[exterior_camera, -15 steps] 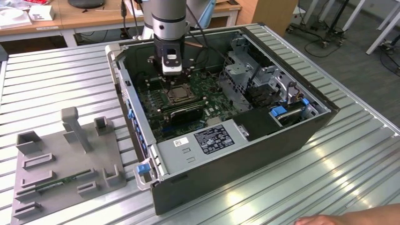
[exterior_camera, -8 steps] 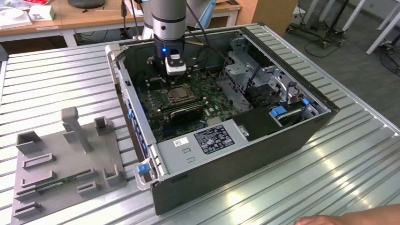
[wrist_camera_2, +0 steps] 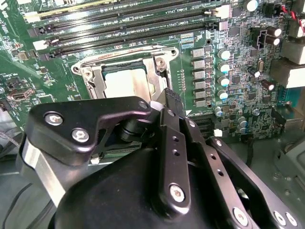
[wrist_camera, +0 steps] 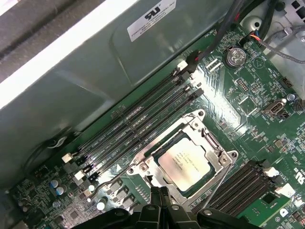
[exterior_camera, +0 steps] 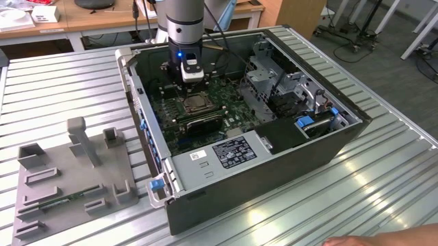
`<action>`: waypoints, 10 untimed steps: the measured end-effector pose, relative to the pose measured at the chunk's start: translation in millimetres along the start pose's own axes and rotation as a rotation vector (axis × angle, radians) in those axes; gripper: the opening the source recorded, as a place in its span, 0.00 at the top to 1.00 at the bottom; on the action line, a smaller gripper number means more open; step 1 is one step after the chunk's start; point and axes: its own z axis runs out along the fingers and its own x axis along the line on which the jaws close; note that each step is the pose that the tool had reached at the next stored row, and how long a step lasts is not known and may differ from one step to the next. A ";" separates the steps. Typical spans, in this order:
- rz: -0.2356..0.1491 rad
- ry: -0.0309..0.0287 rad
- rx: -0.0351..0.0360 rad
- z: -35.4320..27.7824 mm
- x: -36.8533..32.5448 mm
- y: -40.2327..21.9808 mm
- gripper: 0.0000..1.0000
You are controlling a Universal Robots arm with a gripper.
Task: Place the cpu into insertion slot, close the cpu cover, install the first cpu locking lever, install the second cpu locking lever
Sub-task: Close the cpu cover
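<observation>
The cpu (wrist_camera: 188, 162) (wrist_camera_2: 125, 82), silvery-grey on top, lies flat in the insertion slot (wrist_camera: 143, 164) (exterior_camera: 195, 104) on the green board inside the open computer case. The cpu cover (wrist_camera: 217, 153) (wrist_camera_2: 153, 71) is folded down around it, and the chip shows through its square cut-out. A thin wire locking lever (wrist_camera: 113, 176) (wrist_camera_2: 125, 51) runs along one side of the socket. My gripper (wrist_camera: 159, 193) (wrist_camera_2: 170, 98) (exterior_camera: 192, 87) hangs just above the socket's edge, shut, with nothing between its fingers.
Long black memory slots (wrist_camera: 138, 119) (wrist_camera_2: 133, 24) flank the socket. The case wall (wrist_camera: 95, 81) stands close beside them. A metal cage (exterior_camera: 263, 77) stands well clear of the socket. A grey fixture (exterior_camera: 68, 179) sits at the exterior view's left, and a hand (exterior_camera: 383, 240) at its bottom right.
</observation>
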 end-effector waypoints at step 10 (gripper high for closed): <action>-0.025 0.0010 -0.0001 0.0 0.0 0.0 0.90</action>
